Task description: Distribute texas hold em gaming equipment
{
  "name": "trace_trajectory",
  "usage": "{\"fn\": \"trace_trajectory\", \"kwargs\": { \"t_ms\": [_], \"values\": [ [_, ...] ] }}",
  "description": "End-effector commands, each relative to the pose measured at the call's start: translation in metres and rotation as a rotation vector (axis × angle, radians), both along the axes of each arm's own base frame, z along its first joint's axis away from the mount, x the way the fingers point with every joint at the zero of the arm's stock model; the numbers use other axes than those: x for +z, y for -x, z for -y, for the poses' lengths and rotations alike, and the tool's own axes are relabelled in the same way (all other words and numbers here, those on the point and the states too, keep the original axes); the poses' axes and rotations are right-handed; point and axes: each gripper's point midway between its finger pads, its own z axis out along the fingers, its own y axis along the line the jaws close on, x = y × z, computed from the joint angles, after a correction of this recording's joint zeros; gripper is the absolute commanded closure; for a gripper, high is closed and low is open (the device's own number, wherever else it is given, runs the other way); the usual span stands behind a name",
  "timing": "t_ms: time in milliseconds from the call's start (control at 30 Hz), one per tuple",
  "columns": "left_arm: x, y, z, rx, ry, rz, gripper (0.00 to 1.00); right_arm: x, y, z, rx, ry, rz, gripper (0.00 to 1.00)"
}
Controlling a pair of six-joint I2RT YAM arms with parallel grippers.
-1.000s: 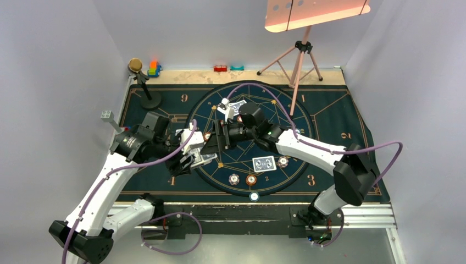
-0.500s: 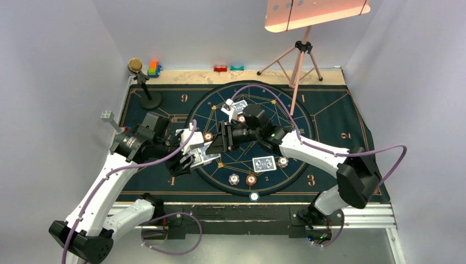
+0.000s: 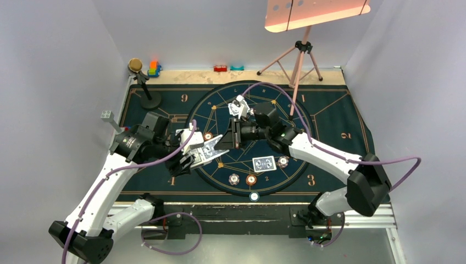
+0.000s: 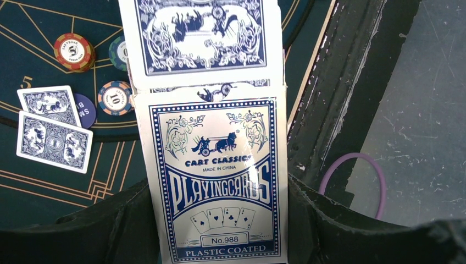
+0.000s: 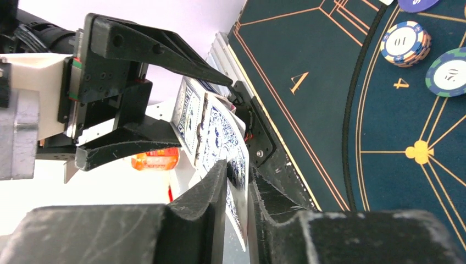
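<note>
Evidently the left gripper [image 4: 225,231] is clamped on the card pack [image 4: 220,181], left of centre in the overhead view, long axis pointing toward the right gripper [image 5: 236,190]. That gripper's jaws are pinched on the protruding top card [image 5: 221,137], so a straight draw along that axis looks required.

Dark blue mat [image 3: 335,110] with gold lines and numerals covered table. Pale wooden strip [image 3: 187,76] ran along far edge. Pink tripod [image 3: 297,60] stood back right, salmon panel [image 3: 313,12] on top. Black round-based stand [image 3: 144,85] stood back left. Stacked colourful blocks [image 3: 154,68] sat in far left corner. Red block [image 3: 220,68] and teal block [image 3: 237,67] sat side by side on strip. Grey block [image 3: 106,115] sat left of mat.
</note>
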Motion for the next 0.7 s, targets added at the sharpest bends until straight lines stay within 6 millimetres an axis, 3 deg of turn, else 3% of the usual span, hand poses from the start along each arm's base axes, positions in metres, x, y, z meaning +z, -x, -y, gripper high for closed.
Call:
{"fn": "trace_trajectory", "kwargs": {
  "t_ms": [0, 133, 433, 533, 667],
  "values": [
    [0.021, -0.004, 0.007, -0.015, 0.057, 0.063, 1.0, 0.016, -0.001, 0.012, -0.027, -0.02, 0.038, 0.82],
    [0.02, -0.004, 0.007, -0.017, 0.055, 0.065, 1.0, 0.021, -0.005, 0.027, -0.066, -0.01, 0.047, 0.85],
    [0.019, -0.002, 0.006, -0.021, 0.049, 0.06, 1.0, 0.006, -0.013, 0.091, -0.207, 0.036, 0.032, 0.88],
    [0.019, -0.002, 0.007, -0.021, 0.057, 0.061, 1.0, -0.002, -0.008, 0.093, -0.194, 0.021, 0.003, 0.87],
    [0.019, -0.003, 0.009, -0.022, 0.062, 0.051, 1.0, 0.01, -0.008, 0.084, -0.172, -0.04, -0.014, 0.9]
  ]
}}
